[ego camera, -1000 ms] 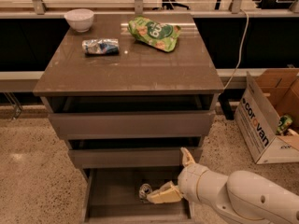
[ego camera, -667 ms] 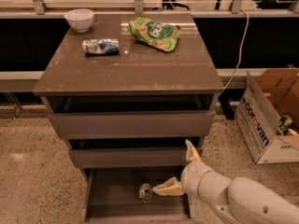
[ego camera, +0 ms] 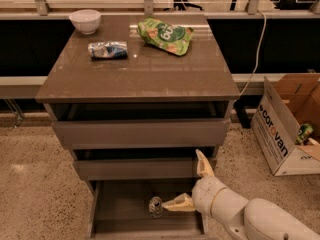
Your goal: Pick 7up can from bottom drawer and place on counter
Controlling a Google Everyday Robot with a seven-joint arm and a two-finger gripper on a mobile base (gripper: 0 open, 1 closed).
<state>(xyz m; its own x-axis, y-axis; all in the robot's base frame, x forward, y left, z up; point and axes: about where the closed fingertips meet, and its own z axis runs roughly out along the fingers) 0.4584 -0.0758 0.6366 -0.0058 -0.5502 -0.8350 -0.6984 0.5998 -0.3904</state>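
The 7up can (ego camera: 155, 206) stands upright on the floor of the open bottom drawer (ego camera: 120, 219), near its middle, with its shiny top showing. My gripper (ego camera: 181, 181) is at the drawer's right side, open and empty. Its lower finger (ego camera: 176, 203) points left with its tip right beside the can; I cannot tell if it touches. Its upper finger (ego camera: 203, 164) sticks up in front of the middle drawer. The counter (ego camera: 140, 69) is the glossy grey-brown top of the cabinet.
On the counter are a white bowl (ego camera: 85, 20), a crushed silver-blue can (ego camera: 107, 50) and a green snack bag (ego camera: 165, 35). The two upper drawers (ego camera: 140, 132) stand slightly open. A cardboard box (ego camera: 285, 129) sits on the floor to the right.
My gripper has shifted a little to the right, so its lower finger no longer overlaps the can. The can stands in the same place.
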